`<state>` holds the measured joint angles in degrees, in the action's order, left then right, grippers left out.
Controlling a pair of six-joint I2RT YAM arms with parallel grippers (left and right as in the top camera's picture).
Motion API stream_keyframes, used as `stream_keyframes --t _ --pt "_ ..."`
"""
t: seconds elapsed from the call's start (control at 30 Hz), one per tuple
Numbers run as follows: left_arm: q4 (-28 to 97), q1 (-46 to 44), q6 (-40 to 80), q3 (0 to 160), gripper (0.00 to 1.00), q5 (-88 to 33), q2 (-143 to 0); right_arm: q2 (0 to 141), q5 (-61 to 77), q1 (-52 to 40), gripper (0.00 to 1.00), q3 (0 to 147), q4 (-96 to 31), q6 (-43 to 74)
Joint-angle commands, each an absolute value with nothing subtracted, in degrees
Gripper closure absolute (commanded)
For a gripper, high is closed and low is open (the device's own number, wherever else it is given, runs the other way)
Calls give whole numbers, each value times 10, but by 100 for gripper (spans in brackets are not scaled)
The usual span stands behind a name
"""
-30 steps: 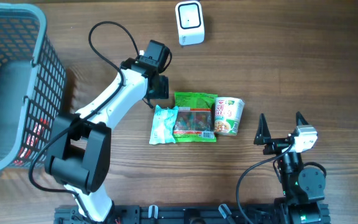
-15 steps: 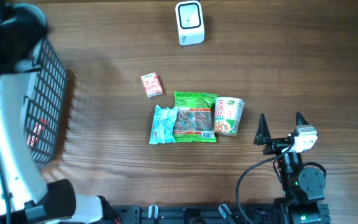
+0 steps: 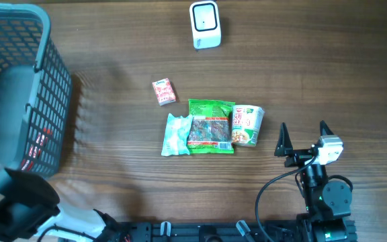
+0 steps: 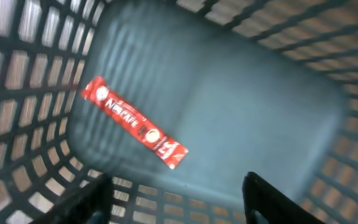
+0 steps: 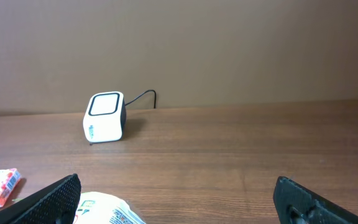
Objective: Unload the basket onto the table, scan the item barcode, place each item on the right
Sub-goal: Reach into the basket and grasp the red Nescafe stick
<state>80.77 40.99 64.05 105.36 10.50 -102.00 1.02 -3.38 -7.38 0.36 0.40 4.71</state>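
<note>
Overhead: loose groceries at mid-table, both grippers empty

A small red-and-white carton (image 3: 164, 91) lies flat and alone on the brown wooden table (image 3: 328, 67), a little left of centre. Its barcode is too small to make out. The white cube-shaped barcode scanner with a dark window (image 3: 205, 25) stands well apart from it, close to the table's far edge. Only bare wood lies between the two.

Near the carton, on its near-edge side, three more items lie in a row. A pale teal plastic packet (image 3: 177, 134) touches the left side of a green printed snack bag (image 3: 211, 126). A cup of instant noodles (image 3: 248, 126), lying on its side, touches the bag's right side.

A dark grey plastic mesh basket (image 3: 46, 74) fills the table's far-left corner. In the left wrist view, a red Nescafé stick sachet (image 4: 134, 131) lies diagonally on the basket's floor. The left gripper (image 4: 178, 180) hangs over the basket's inside, its dark fingers (image 4: 278, 202) spread apart with nothing between them.

The right gripper (image 3: 303, 125) sits by the near edge on the right side, pointing toward the far edge. Its jaws are spread wide and empty. The noodle cup is the item closest to it, just to its left and apart from it.
</note>
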Motion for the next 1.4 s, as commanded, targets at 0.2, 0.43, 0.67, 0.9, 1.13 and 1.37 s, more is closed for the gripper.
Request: stream_keyframes --t 0.2,0.43,0.67,0.9,1.13,1.37 --pt "699 410 729 863 38 103 -1049 8 -27 -72 0 3 6 45" --pt "604 410 729 775 40 104 -1049 8 -27 -72 0 3 6 45" --pt "513 410 729 699 43 104 -1049 8 -27 -72 0 3 6 45" --pt "428 410 729 620 48 104 -1049 8 -27 -72 0 3 6 45" --pt "395 411 729 604 96 104 -1049 8 -27 -72 0 3 6 45" --pt "359 411 705 612 96 97 -1049 8 -27 -72 0 3 6 45"
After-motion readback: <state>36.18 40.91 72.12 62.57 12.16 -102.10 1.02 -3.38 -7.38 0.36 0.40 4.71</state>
